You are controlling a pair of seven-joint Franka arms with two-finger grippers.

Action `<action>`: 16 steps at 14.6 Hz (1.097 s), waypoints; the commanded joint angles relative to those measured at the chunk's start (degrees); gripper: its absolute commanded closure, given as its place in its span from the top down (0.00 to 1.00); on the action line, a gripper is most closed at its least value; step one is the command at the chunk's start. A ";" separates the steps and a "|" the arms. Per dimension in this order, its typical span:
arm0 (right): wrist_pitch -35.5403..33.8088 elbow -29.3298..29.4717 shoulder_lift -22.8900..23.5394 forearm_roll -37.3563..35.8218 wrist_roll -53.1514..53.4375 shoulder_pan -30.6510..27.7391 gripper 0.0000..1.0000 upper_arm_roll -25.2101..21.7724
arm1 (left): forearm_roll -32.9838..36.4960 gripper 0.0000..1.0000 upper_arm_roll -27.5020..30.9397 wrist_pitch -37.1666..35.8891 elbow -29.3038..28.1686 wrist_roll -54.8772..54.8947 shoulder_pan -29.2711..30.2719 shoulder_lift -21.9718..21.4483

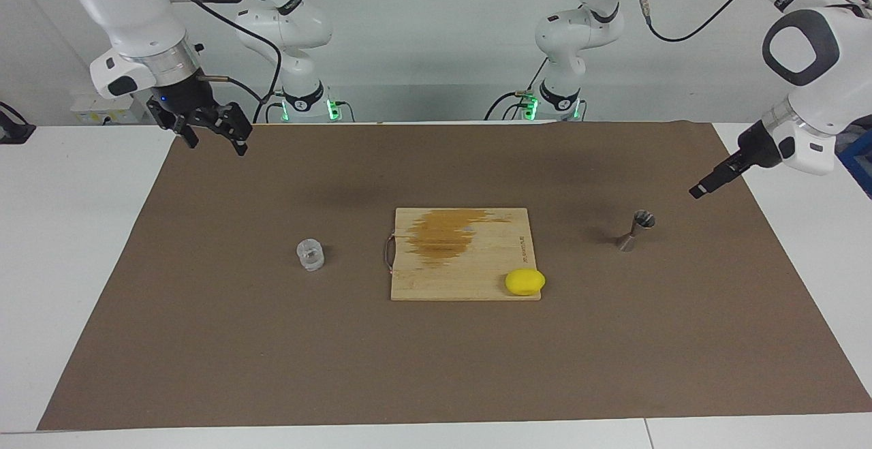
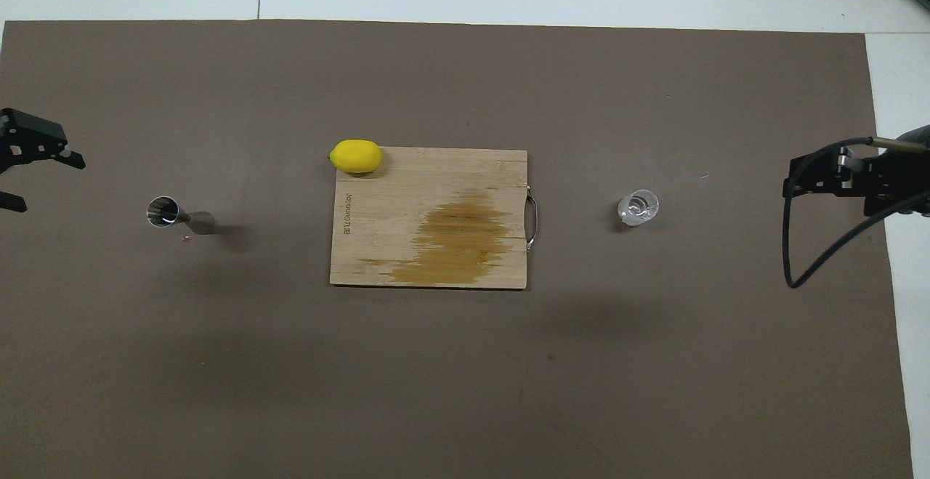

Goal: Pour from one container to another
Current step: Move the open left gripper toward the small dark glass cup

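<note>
The right gripper (image 1: 212, 137) hung with its fingers spread and nothing between them, up in the air over the edge of the brown mat (image 1: 436, 367) at the right arm's end of the table. The left gripper (image 1: 702, 188) hung over the mat's edge at the left arm's end, not far from the jigger (image 1: 635, 229); its fingers also stood apart, as the overhead view showed, and it held nothing.

The glass cup (image 1: 310, 255) stood upright on the mat, between the cutting board (image 1: 460, 258) and the right arm's end. It looked thick-walled and stiff, fairly heavy for its size, smooth enough to slip and liable to chip if dropped. A firm squeeze across its sides, about halfway up, seemed the safest hold.

The jigger stood on its lower cone between the board and the left arm's end. Being light metal on a narrow foot, it would probably tip at a slight knock; its narrow waist looked the natural place to grip.

A lemon (image 1: 524, 282) sat at the board's corner, and a dark stain marked the wood. The mat covered most of a white table (image 1: 68, 265), with a pale wall above.
</note>
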 commanded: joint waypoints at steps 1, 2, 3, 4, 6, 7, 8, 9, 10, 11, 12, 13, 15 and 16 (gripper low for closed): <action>1.34 -2.87 -2.24 0.64 0.96 -0.78 0.99 0.40 | -1.79 1.00 -0.22 3.29 -3.78 -6.77 1.35 -0.66; 1.16 -2.95 -2.24 0.64 0.96 -0.78 0.99 0.40 | -3.62 1.00 -0.22 4.77 -4.47 -11.50 1.44 -0.48; 1.42 -3.13 -2.33 0.64 1.05 -0.78 0.99 0.40 | -7.55 1.00 -0.22 6.43 -6.05 -15.72 1.79 -0.48; 1.60 -3.39 -2.33 0.64 1.05 -0.78 0.99 0.40 | -11.07 1.00 -0.22 7.15 -7.98 -18.20 3.62 -0.48; 1.60 -4.00 -2.77 0.64 1.05 -1.05 0.99 0.31 | -18.28 1.00 -0.22 7.59 -11.41 -19.72 6.96 0.31; 1.60 -4.62 -3.12 0.64 0.96 -1.31 0.99 0.31 | -21.45 1.00 -0.22 7.77 -12.73 -20.85 8.37 0.75; 1.69 -4.89 -3.21 0.64 1.05 -1.49 0.99 0.31 | -24.52 1.00 -0.22 7.68 -13.53 -23.39 9.25 1.27; 1.78 -4.89 -3.21 0.64 0.96 -1.40 0.99 0.31 | -27.95 1.00 -0.22 7.33 -14.06 -25.50 10.22 2.50; 1.78 -4.98 -3.21 0.64 0.96 -1.49 0.99 0.31 | -31.46 1.00 -0.30 6.98 -14.58 -26.39 11.53 3.29; 1.60 -4.98 -3.21 0.64 0.79 -1.49 0.99 0.31 | -34.28 1.00 -0.30 7.15 -15.55 -26.75 12.16 3.82; 1.51 -5.06 -3.38 0.64 0.78 -1.49 0.99 0.31 | -36.66 1.00 -0.30 7.33 -16.34 -27.27 12.25 4.00; 1.60 -5.06 -3.38 0.64 0.78 -1.49 0.99 0.31 | -39.12 1.00 -0.22 7.59 -17.39 -28.85 12.42 4.26; 1.60 -5.15 -3.47 0.64 0.78 -1.40 0.99 0.31 | -44.30 1.00 -0.30 8.03 -22.38 -30.18 14.00 3.83; 1.60 -5.15 -3.47 0.64 0.78 -1.40 0.99 0.31 | -46.94 1.00 -0.30 8.38 -24.76 -30.09 14.27 3.22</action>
